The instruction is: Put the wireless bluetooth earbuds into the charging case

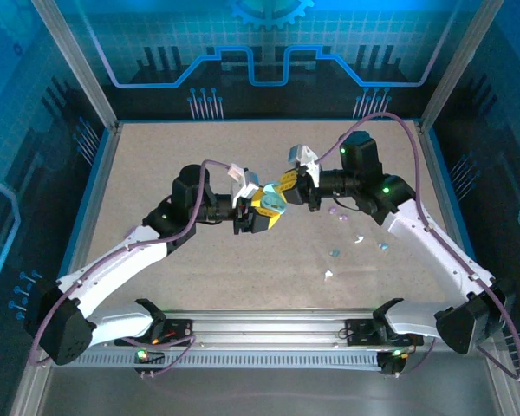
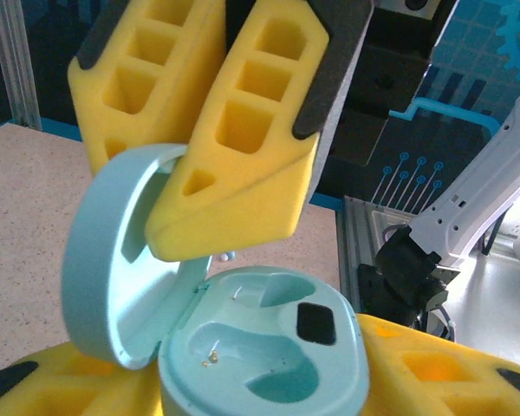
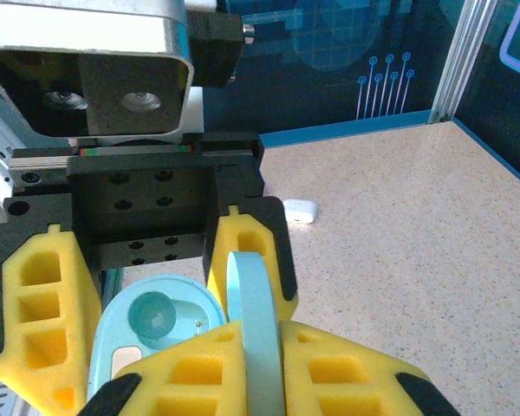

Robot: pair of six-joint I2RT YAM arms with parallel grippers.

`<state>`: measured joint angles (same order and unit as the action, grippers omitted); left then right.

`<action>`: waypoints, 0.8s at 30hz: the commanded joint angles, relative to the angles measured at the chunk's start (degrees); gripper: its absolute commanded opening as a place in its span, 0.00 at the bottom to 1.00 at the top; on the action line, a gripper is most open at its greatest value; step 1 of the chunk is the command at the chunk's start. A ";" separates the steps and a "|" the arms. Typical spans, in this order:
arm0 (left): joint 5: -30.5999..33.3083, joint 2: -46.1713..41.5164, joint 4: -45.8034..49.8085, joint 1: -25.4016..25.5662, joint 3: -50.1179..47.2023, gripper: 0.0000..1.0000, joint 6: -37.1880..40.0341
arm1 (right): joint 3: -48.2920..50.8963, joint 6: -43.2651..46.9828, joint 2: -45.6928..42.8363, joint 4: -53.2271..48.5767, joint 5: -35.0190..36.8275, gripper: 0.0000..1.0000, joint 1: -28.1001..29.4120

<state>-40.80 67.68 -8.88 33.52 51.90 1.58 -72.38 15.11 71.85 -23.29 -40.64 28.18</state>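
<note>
The pale blue charging case (image 2: 269,347) sits upright between the yellow fingers of my left gripper (image 2: 260,386), which is shut on its base. Both sockets in the base are bare. Its lid (image 2: 104,269) stands swung open to the left. My right gripper (image 3: 258,364) is shut on the lid's edge (image 3: 253,303), coming down from above in the left wrist view. In the top view the two grippers meet over the table's middle, left gripper (image 1: 262,217) and right gripper (image 1: 286,189). Several earbuds lie loose on the table right of them: purple (image 1: 334,210), white (image 1: 360,238), pale blue (image 1: 383,246).
More small buds lie nearer the front, one pale blue (image 1: 334,252) and one white (image 1: 328,275). A small white oval object (image 3: 299,210) rests on the table beyond the left gripper. Blue walls and aluminium posts (image 1: 74,65) ring the speckled table (image 1: 156,156).
</note>
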 commanded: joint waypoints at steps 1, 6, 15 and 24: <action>-0.95 -0.08 -0.34 0.18 0.13 0.48 0.68 | 0.06 0.35 -0.96 0.40 -0.66 0.16 0.60; -0.69 -0.23 -1.32 0.16 -0.09 0.42 0.11 | -0.11 0.44 -0.82 -0.20 -0.67 0.18 0.64; -0.09 -0.60 -4.25 0.14 -1.78 0.37 -1.55 | -0.72 -2.23 -1.48 -0.65 1.17 0.37 0.61; 6.31 -1.76 -14.13 0.15 -7.92 0.35 -4.58 | -3.26 -22.02 -7.24 0.27 12.21 0.66 -2.73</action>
<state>-38.11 67.66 -15.25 33.54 47.13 -0.91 -73.06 3.88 68.60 -23.31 -36.25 27.31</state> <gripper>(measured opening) 0.400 0.626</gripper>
